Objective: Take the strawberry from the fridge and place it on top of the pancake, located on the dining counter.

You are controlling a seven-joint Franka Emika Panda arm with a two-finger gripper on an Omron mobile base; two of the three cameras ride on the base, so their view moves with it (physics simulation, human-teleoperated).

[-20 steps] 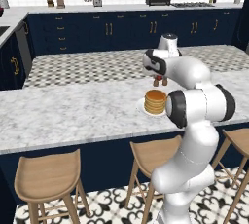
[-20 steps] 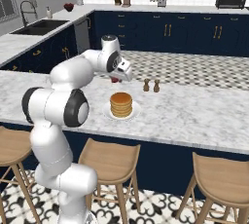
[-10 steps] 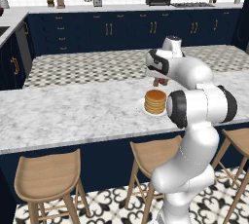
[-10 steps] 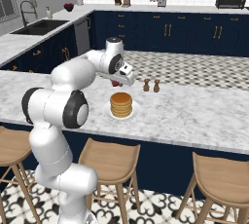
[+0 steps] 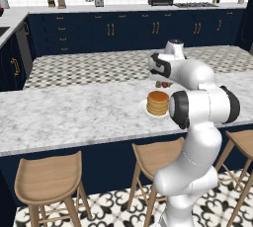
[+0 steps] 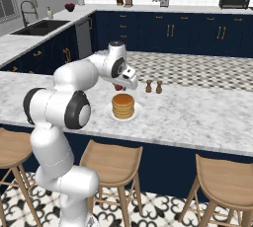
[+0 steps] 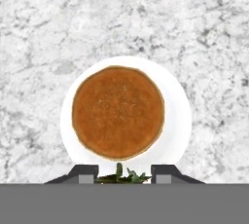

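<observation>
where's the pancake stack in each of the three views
Left base view: the pancake sits right of centre on the dining counter, just left of the arm's big joint.
Right base view: the pancake is at centre, below the claw.
Hand view: the pancake lies at centre, seen from above.
Shared landmark: the white plate beneath the stack.

The white, dark-jointed arm rises from its base, bends at a bulky elbow and reaches forward, its wrist turned so the hand points down. The two-finger tool (image 6: pixel 118 87) hangs low at the end of the arm (image 5: pixel 197 102). Its two small dark fingertips (image 7: pixel 82 173) stand close together, pinching a small red strawberry with green leaves (image 7: pixel 120 175) between them.
</observation>
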